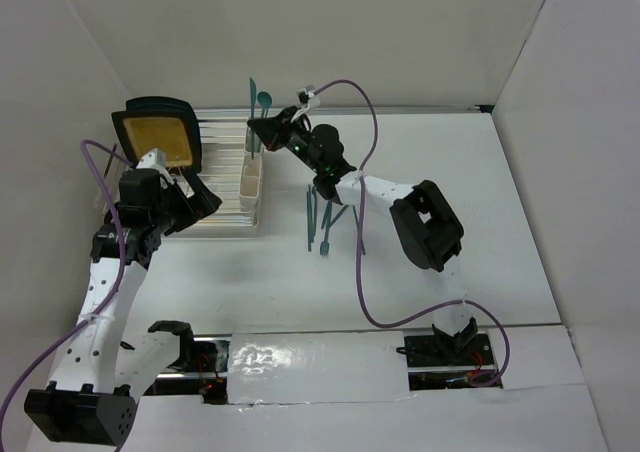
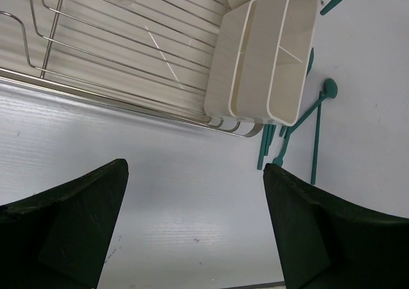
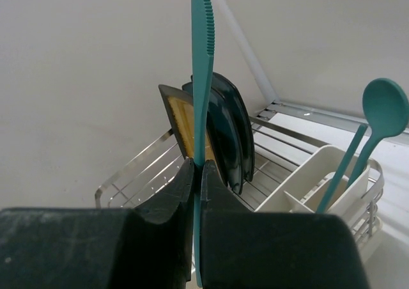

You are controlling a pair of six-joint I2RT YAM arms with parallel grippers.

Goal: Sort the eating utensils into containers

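My right gripper (image 1: 268,132) is shut on a teal knife (image 1: 253,100) and holds it upright over the far end of the cream containers (image 1: 250,177). In the right wrist view the knife (image 3: 202,59) stands serrated-blade up between my shut fingertips (image 3: 197,169). A teal spoon (image 3: 383,107) stands in a container compartment (image 3: 319,174). Several teal utensils (image 1: 320,217) lie on the table right of the containers, and they also show in the left wrist view (image 2: 316,119). My left gripper (image 2: 195,225) is open and empty, over bare table near the containers' near end (image 2: 275,52).
The containers hang on the right side of a wire dish rack (image 1: 222,177). A black-rimmed yellow plate (image 1: 158,132) and dark plates (image 3: 230,123) stand at the rack's far left. Purple cables loop over both arms. White walls enclose the table.
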